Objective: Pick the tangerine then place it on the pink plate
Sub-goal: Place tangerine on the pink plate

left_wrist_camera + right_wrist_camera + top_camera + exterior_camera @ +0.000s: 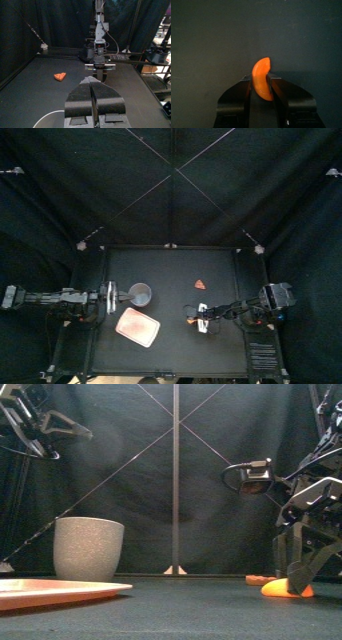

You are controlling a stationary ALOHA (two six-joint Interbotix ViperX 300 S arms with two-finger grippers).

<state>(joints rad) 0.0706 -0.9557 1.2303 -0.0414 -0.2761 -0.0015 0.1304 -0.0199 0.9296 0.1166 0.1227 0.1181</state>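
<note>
Right wrist view: right tool (262,83) is clenched on the tangerine (262,75), a curved orange segment standing upright between the two jaws, its upper tip poking past them, with the black surface (211,35) behind. Front view: same grasp, tangerine (282,588) sits low at the surface on the right side with the right tool (297,581) straddling it from above; cannot tell if the fruit touches the surface or is just off it. Top view: right arm comes in from the right and the right tool (198,316) is a little right of the surface's middle, covering the fruit. Pink plate (138,325) lies flat toward front left, well apart from the right tool, nothing on it. Grey speckled cup (139,291) stands upright just behind the plate; in the front view the cup (88,549) is beyond the plate's (54,590) far edge. Small red-orange toy (199,284) lies alone on the surface behind the right tool, apart from it; in the left wrist view it reads as a wedge (60,76). Left arm rests at the left edge, left tool (106,300) beside the cup without touching it; left wrist view shows the left tool (93,83) with jaws pressed together, gripping nothing.
</note>
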